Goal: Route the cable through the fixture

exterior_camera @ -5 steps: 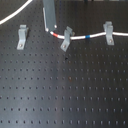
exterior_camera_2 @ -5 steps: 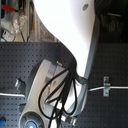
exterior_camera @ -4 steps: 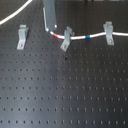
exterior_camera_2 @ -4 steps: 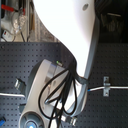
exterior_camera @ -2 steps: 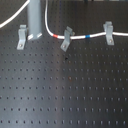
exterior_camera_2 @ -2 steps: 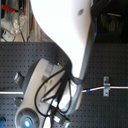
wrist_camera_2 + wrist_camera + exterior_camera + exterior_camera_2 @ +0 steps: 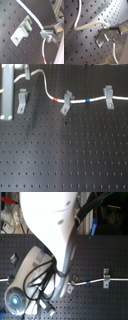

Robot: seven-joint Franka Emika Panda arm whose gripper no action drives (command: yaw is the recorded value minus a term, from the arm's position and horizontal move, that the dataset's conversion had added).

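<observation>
The white cable [image 7: 47,91] runs from my gripper [image 7: 25,70] at the top left of the first exterior view down to the middle clip [image 7: 65,102], then on to the right clip [image 7: 107,97]. Its red band [image 7: 57,100] lies just left of the middle clip and its blue band [image 7: 87,100] between the two clips. The left clip [image 7: 21,102] has no cable in it. In both wrist views my gripper [image 7: 109,28] [image 7: 47,35] is shut on the cable [image 7: 89,24] [image 7: 33,16], which passes beside a grey clip [image 7: 101,40] [image 7: 21,30], not in its fork.
A pale upright post [image 7: 7,91] stands at the first exterior view's left edge. The dark perforated board [image 7: 65,159] spreads toward the front. In the second exterior view the white arm [image 7: 50,222] hides much of the board; a clip [image 7: 106,277] with cable shows at the second exterior view's right.
My gripper has carried the held end of the cable to the first exterior view's left, to behind the left clip. The cable's slack now curves more. The clips have not moved.
</observation>
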